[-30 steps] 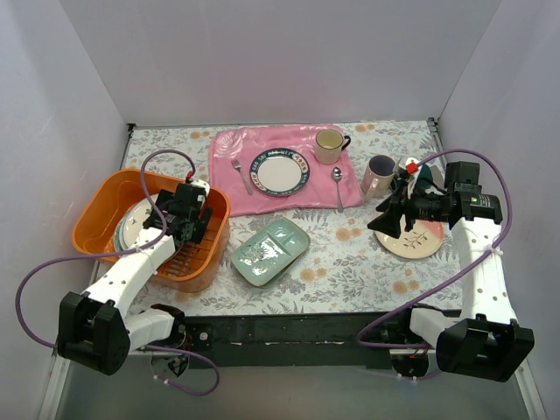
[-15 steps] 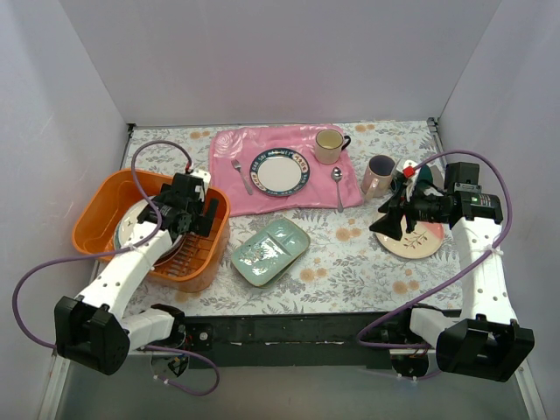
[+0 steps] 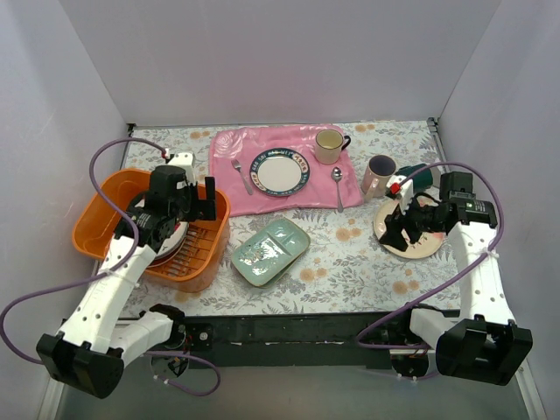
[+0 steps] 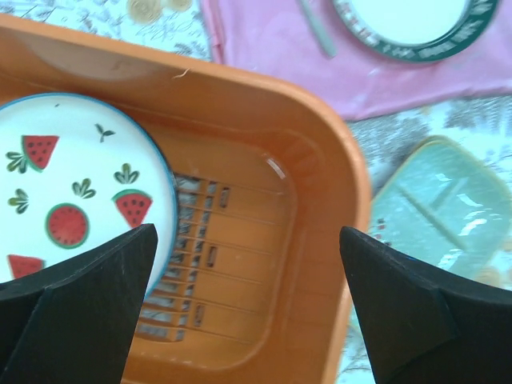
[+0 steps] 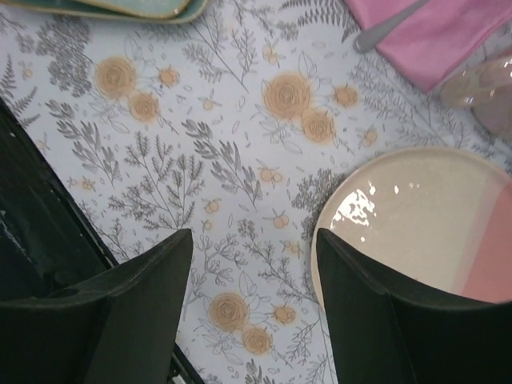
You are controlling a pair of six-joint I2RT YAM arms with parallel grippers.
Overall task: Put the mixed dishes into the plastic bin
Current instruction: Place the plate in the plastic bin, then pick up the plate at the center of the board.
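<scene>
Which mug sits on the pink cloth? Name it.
The cream-yellow mug; the pink mug and dark green mug stand off the pink cloth.

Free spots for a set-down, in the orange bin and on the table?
In the orange plastic bin, the slotted floor right of the watermelon-print white plate is bare. On the table: the floral patch between pale green divided tray and cream-and-pink round plate. Crowded: pink cloth mat.

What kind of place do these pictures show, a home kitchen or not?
Probably a robot test cell staged as a dining table, not a home. Plain white walls box in the flowered tablecloth, two robot arms are bolted at its edge, and a green tray lies beside an orange bin.
</scene>
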